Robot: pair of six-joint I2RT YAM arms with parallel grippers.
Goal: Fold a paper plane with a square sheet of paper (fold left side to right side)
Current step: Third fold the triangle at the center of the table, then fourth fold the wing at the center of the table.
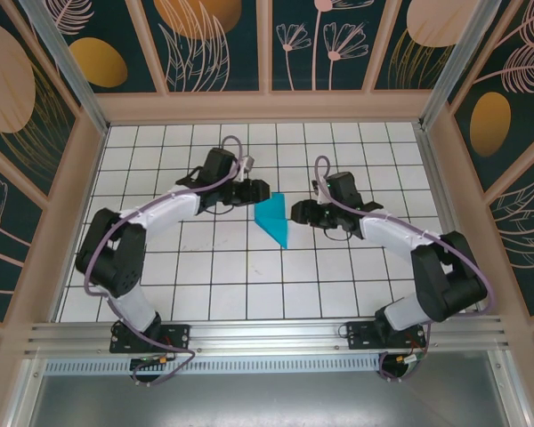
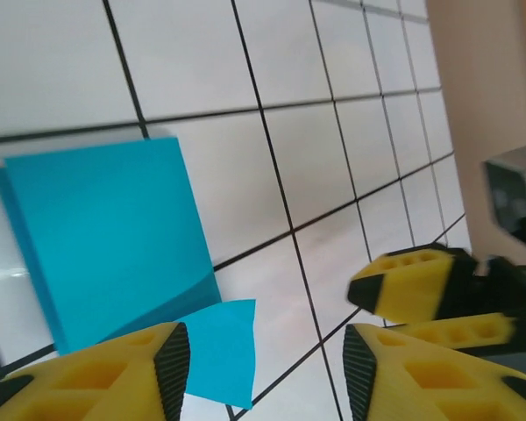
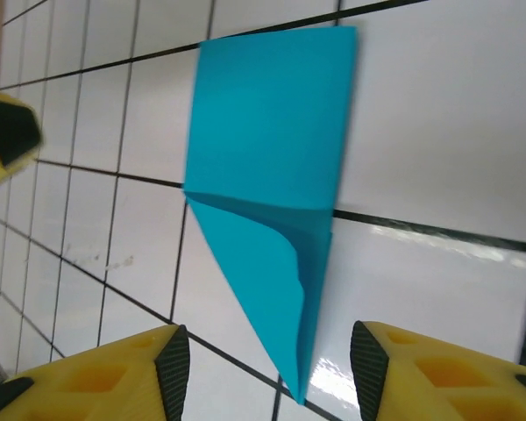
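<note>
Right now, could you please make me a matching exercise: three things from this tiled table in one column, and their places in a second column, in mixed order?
Column one:
1. folded teal-blue paper wedge
2. left arm's yellow-and-black end effector
3. right arm's yellow-and-black end effector

Column two:
A. open, at the paper's right edge
B. open, at the paper's wide far-left corner
C. flat on the white gridded table, pointed tip toward the near edge

Pairs: 1-C, 2-B, 3-A

Two black arms (image 1: 116, 253) with white-sleeved forearms, looping mauve cables (image 1: 230, 140), yellow pincer fingers (image 2: 96, 377), black inner pads (image 2: 172, 361)
</note>
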